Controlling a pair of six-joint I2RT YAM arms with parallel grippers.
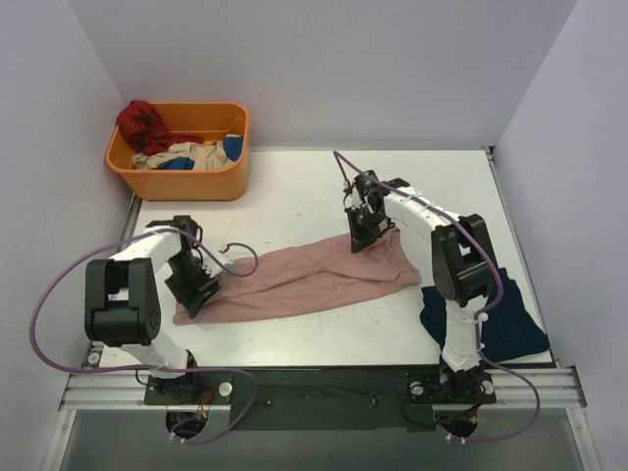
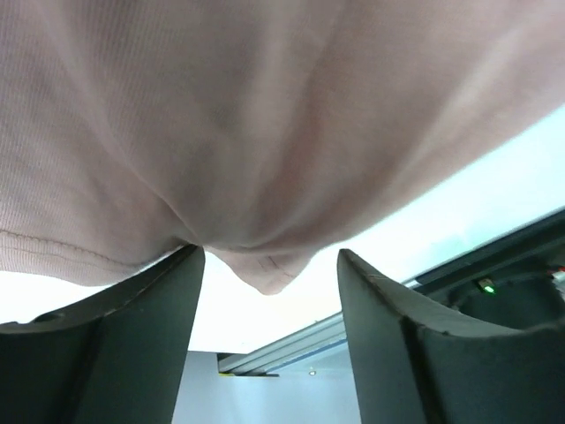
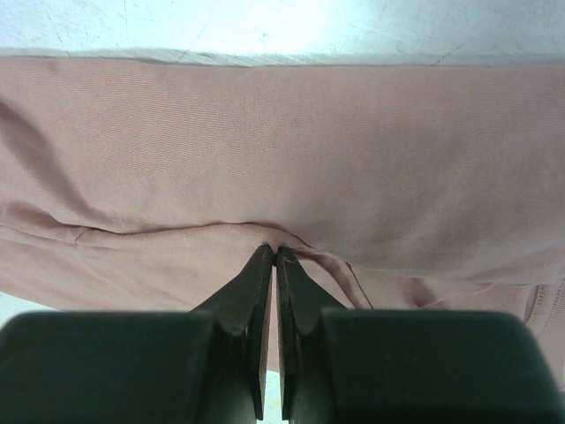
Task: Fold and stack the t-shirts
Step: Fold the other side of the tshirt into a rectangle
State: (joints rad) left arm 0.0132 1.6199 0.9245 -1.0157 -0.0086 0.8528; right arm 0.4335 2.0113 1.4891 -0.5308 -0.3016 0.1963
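- Two shirts on the bench: the pink t-shirt is strung out across the middle from near the left edge to right of centre, and the navy t-shirt is folded flat at the near right corner.
- My right gripper is clamped tight on a hem fold at the pink shirt's far right end.
- My left gripper stands wide, with pink cloth sagging between the fingers, unpinched.
- The cloth looks light and limp, so I'd expect it to sag and bunch. Best taken at hems or corners, both ends, pulled taut.
- Orange basket of clothes at the far left corner.

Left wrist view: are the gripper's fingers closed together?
No, the left gripper has its fingers wide apart, with the pink t-shirt at their tips.
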